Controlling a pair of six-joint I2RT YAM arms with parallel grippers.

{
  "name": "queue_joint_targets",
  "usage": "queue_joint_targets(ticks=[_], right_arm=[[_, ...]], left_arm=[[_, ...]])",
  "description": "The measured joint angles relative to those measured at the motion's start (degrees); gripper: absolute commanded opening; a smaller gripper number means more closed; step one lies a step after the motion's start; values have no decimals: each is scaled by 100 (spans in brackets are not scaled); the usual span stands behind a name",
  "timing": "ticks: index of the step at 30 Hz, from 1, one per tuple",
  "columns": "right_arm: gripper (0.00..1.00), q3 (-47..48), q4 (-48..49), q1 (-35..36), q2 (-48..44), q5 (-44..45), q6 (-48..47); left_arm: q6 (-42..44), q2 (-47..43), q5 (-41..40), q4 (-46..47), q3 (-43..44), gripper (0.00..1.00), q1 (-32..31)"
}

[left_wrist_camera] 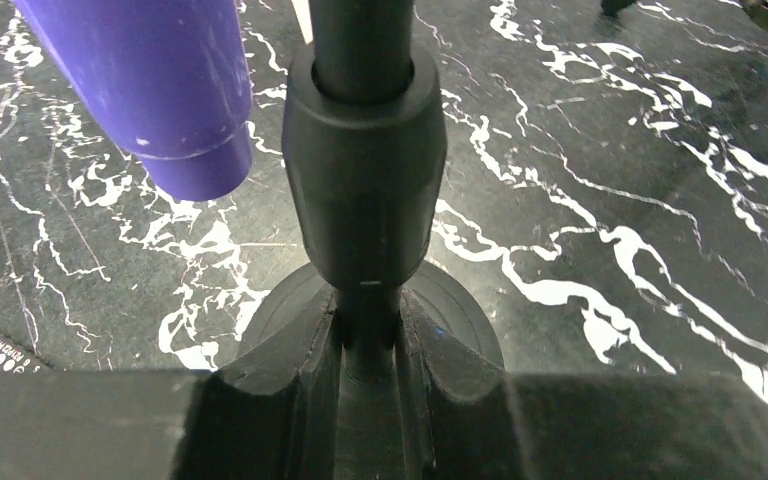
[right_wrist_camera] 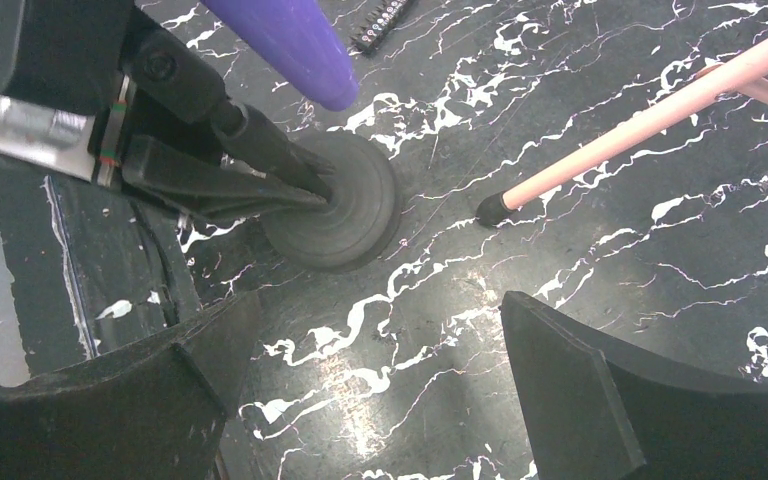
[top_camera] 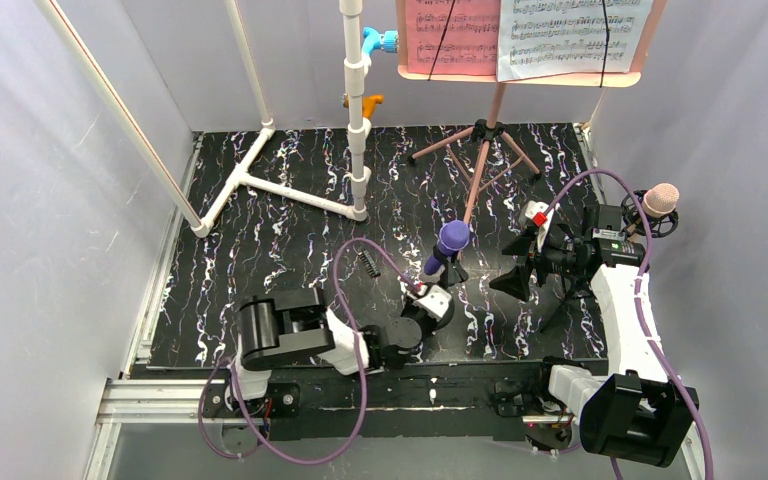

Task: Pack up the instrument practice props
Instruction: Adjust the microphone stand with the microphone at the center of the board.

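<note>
At the near edge of the marbled black table [top_camera: 260, 250], the left gripper [left_wrist_camera: 368, 335] is clamped on a thin black pole [left_wrist_camera: 360, 30]. Its fingers [left_wrist_camera: 295, 365] pinch the pole just above the round base [right_wrist_camera: 350, 225] and just below a thicker collar [left_wrist_camera: 365, 170]. The purple tube [top_camera: 451, 241] sits tilted on this pole, with its lower end hanging free just beside the collar and above the tabletop.

To the right, the right gripper [right_wrist_camera: 378, 305] hovers over the table with its jaws spread wide and nothing between them, near the base but apart from it.

A small black clip [top_camera: 367, 262] lies flat on the table left of the purple tube. The beige-pink tube [top_camera: 661, 198] stands in a black holder at the table's right edge, beside the right arm's wrist.

Farther back, the pink music stand [top_camera: 480, 135] stands upright on its spread tripod. One black-tipped leg [right_wrist_camera: 640, 125] reaches forward, and its foot rests on the table near the base. The stand's desk holds a pink page [top_camera: 450, 35] on the left and a white page [top_camera: 570, 35] on the right, side by side.

At the back left stands the white pipe frame [top_camera: 357, 110], with blue and orange fittings on its upright.
</note>
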Motion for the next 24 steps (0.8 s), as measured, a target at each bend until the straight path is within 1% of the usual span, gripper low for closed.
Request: queue_joint_targets(ticks=[5,9,10,11,12,13,14,15,18,24], right_arm=[[100,-4,0,11,0,9,0],[100,-11,0,11,0,9,0],[100,-11,0,11,0,9,0],[100,-13,2,11,0,9,0],[100,-20,4,11,0,9,0],[100,-33,4,13,0,11,0],[100,-46,2,15,0,13,0],[100,-55,4,15,0,20,0],[100,-68,4,15,2,35,2],[100,-72,9,20,42,48,4]], left_arm=[[44,522,-1145,33,612,0,-321],[-162,686,-1569,118,713,0,-393],[-188,713,-1622,136,732,6,-400],[-208,728,-1663,140,750,17,-400],[-210,748,-1694,142,767,30,-400],[-208,767,-1727,149,791,39,-400],[-188,782,-1759,149,813,46,-400],[-160,793,-1779,114,820,51,-400],[-111,809,-1812,28,815,62,-398],[-79,809,-1766,4,726,72,-439]])
